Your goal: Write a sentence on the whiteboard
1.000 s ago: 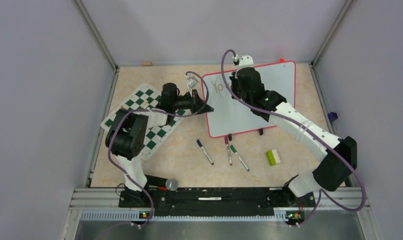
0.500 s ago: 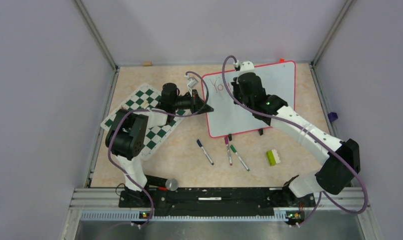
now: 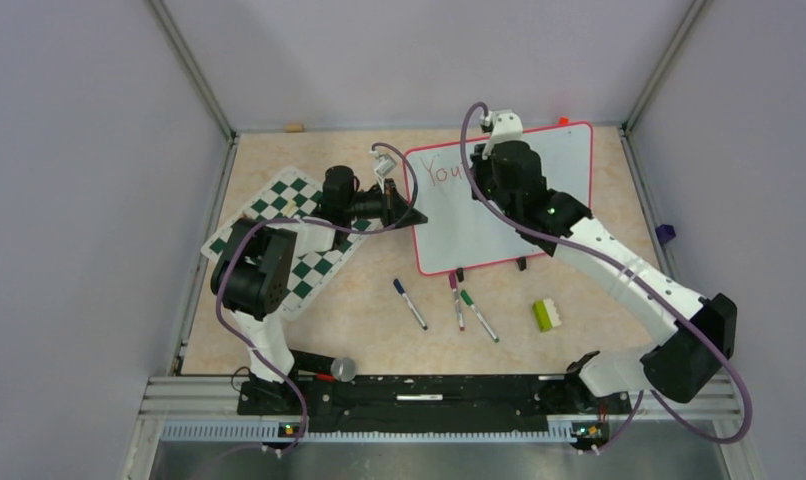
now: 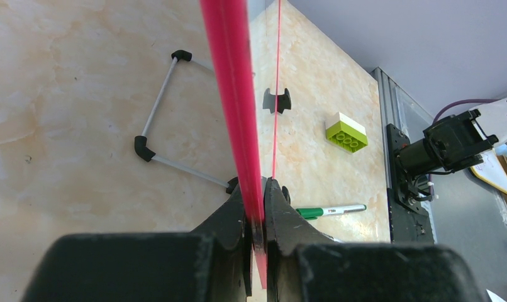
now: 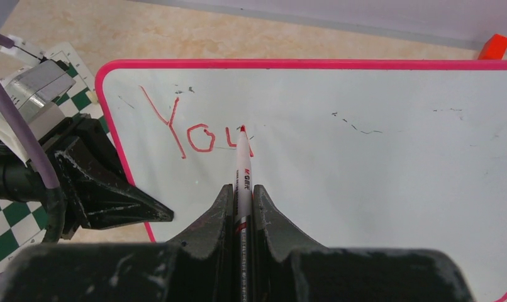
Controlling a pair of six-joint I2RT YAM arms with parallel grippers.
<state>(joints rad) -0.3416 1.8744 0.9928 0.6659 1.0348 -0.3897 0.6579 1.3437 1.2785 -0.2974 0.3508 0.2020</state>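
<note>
Table (image 3: 359, 320): is carrying everything here, with both arms reaching out from its near edge.
Whiteboard (image 3: 459, 235): is sitting on the far right part of the table, its near edge towards the loose pens; "You" (image 5: 194, 135) is showing in red near its far left corner.
Chess mat (image 3: 297, 190): is lying to the left of the whiteboard, partly under the left arm.
Left gripper (image 4: 257, 189): is clenching the whiteboard's pink frame (image 4: 229, 75) on the left edge, one finger on each face.
Right gripper (image 5: 241, 189): is gripping a red marker (image 5: 242, 163) between closed fingers, the tip just off the board in front of the "u".
Loose pens: a blue-capped one (image 3: 410, 303), a dark pink one (image 3: 456, 300) and a green one (image 3: 479, 315) are lying near the whiteboard's near edge.
Brick (image 3: 547, 315): is resting, green and white, right of the pens.
</note>
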